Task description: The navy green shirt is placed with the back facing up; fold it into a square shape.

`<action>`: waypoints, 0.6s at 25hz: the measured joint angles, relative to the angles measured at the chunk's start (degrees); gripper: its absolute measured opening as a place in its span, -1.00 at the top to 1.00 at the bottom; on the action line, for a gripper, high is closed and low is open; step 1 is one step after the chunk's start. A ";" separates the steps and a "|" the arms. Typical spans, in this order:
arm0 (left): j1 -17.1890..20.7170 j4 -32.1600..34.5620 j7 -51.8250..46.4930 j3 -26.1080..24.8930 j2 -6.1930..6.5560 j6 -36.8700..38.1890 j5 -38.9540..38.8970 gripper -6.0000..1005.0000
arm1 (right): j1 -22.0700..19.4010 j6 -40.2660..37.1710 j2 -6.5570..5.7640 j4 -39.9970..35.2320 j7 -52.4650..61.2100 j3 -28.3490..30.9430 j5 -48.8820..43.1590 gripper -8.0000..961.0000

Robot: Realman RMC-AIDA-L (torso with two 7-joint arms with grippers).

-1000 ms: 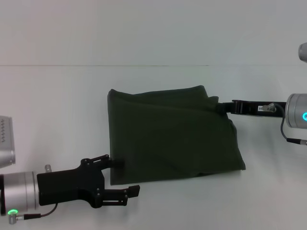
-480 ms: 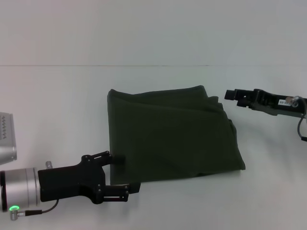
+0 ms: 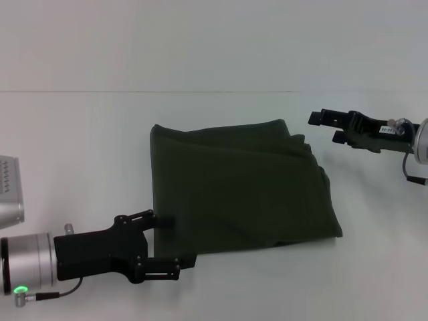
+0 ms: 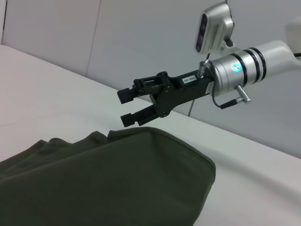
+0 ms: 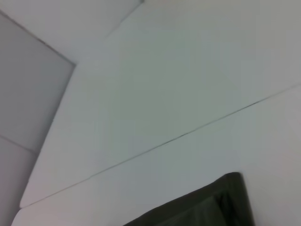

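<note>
1. Shirt (image 3: 237, 190) lies folded at frame centre on the table (image 3: 80, 140), a near-square stack with layered edges at its upper right.
2. Left gripper (image 3: 174, 242) sits at the shirt's lower left corner, jaws spread, one finger hovering over the hem.
3. Right gripper (image 3: 323, 126) hovers at upper right, clear of the cloth, jaws spread and empty.
4. Folding appears essentially complete; only minor squaring seems left.
</note>
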 joint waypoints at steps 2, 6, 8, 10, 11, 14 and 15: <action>0.08 0.00 0.00 0.00 -0.03 0.00 0.00 -0.84 | 0.68 1.70 -0.56 1.04 1.88 -1.15 -0.02 -0.84; 0.21 0.00 0.00 0.01 -0.15 0.00 0.00 -0.84 | 1.79 3.35 -0.99 2.29 3.29 -2.69 -0.05 -0.89; 0.22 0.00 0.00 0.02 -0.20 0.00 0.00 -0.84 | 2.21 3.66 -0.84 2.38 3.31 -2.99 -0.06 -0.89; 0.22 0.00 0.00 0.02 -0.24 0.00 0.00 -0.83 | 2.55 3.84 -0.62 2.39 3.32 -3.55 -0.06 -0.89; 0.22 0.00 0.00 0.02 -0.24 0.01 0.01 -0.83 | 2.68 3.93 -0.51 2.40 3.32 -3.96 -0.05 -0.89; 0.22 0.01 0.01 0.02 -0.26 0.05 0.03 -0.83 | 3.09 4.14 -0.36 2.97 3.34 -4.35 -0.04 -0.89; 0.23 0.00 0.03 0.02 -0.26 0.07 0.03 -0.83 | 3.27 4.34 -0.35 3.33 3.34 -4.44 -0.03 -0.89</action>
